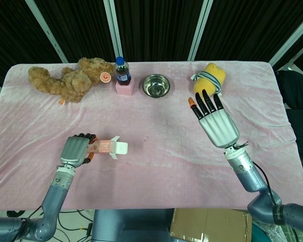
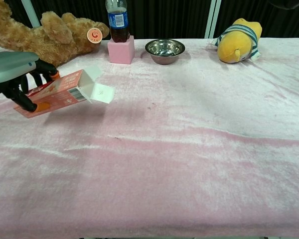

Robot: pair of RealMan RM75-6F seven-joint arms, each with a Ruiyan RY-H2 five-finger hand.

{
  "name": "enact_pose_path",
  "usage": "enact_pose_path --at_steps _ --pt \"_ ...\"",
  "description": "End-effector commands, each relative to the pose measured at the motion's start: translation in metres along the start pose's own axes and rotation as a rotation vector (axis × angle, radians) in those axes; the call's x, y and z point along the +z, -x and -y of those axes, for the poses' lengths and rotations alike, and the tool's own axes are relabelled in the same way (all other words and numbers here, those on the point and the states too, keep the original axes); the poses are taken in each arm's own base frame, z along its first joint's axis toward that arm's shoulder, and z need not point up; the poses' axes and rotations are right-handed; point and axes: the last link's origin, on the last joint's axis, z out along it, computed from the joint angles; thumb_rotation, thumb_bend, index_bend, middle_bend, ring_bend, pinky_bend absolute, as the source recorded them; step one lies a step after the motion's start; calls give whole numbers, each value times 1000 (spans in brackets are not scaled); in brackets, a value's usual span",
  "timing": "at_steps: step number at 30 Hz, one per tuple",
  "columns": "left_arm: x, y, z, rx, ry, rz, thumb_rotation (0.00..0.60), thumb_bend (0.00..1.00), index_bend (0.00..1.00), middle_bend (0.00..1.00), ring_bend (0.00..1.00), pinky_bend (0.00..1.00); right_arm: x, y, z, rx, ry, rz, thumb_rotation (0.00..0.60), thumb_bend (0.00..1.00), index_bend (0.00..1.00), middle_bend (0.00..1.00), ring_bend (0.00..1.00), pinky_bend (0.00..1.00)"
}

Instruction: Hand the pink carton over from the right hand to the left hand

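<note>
My left hand grips the pink carton at the table's front left. The carton lies nearly level just above the cloth, its open white flaps pointing right. My right hand hovers open over the right half of the table, fingers spread and pointing toward the back, holding nothing. It is far from the carton and barely shows at the top right edge of the chest view.
Along the back edge of the pink-covered table lie a brown teddy bear, a cola bottle on a pink block, a steel bowl and a yellow plush duck.
</note>
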Motion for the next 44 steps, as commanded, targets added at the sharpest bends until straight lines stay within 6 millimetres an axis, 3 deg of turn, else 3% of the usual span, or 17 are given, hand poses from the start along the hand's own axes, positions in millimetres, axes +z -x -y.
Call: enact_pose_path --at_steps 1,8,17,20,24,29,33,39,44 --pt "-2 7 8 24 -12 13 600 289 359 330 295 397 -7 4 -2 -1 -5 18 600 351 148 161 122 265" --pt "-4 13 18 44 -36 22 600 149 81 141 172 285 -24 14 -4 13 -4 59 600 351 148 161 122 259" --pt "-18 -3 26 -39 -28 -29 600 143 70 83 108 221 -58 17 -13 119 59 119 600 339 130 159 121 249" --pt "-35 -13 37 -54 -7 -71 600 123 63 64 90 187 -84 17 -21 210 108 181 600 297 79 135 98 226" --pt "-61 -26 53 -36 27 -117 600 89 35 27 49 139 -123 14 -33 349 194 287 600 222 1 27 7 124" --pt "-108 -33 81 -29 67 -172 600 62 0 0 4 67 -187 2 -50 545 357 496 600 130 0 0 0 85" --pt "-141 -32 100 -28 79 -223 600 52 0 0 0 50 -224 -9 -62 575 434 568 600 124 0 0 0 84" --pt "-165 -23 120 -54 42 -251 600 52 0 0 0 47 -258 -19 -77 548 465 529 600 124 0 0 0 84" --pt "-170 -20 134 -61 -2 -260 600 52 0 0 0 42 -267 -11 -88 503 499 517 600 124 0 0 0 84"
